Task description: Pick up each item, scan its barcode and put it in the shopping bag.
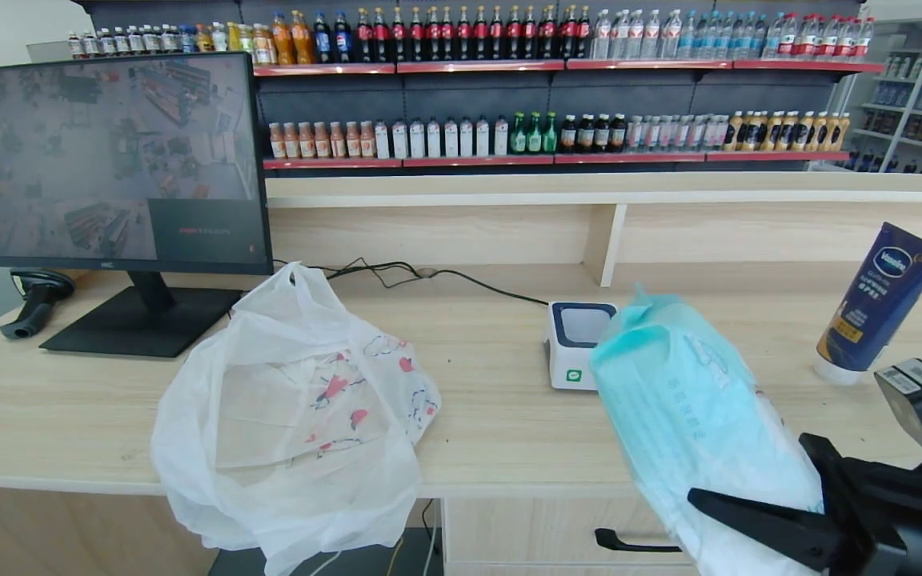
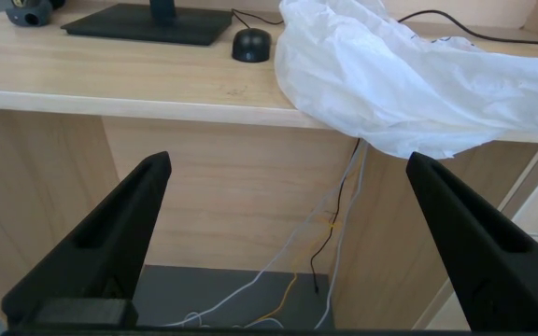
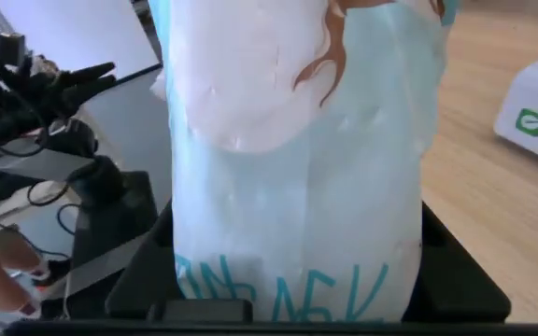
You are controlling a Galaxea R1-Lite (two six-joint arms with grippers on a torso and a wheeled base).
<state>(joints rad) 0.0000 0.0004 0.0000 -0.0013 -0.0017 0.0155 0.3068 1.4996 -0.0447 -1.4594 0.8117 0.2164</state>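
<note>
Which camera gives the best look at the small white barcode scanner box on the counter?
Head view: the small white barcode scanner box sits almost whole on the light wooden counter, dark-rimmed window up, beside the pale blue plastic pack. The right wrist view catches just one corner of it.

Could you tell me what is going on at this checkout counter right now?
The right pincer is shut on a pale blue soft pack, holding it up with its far end close to the white scanner on the counter. The white shopping bag lies slumped over the counter's front edge. The left pincer hangs open below that edge, holding nothing. A blue tube stands on the counter to the right, not yet handled.
</note>
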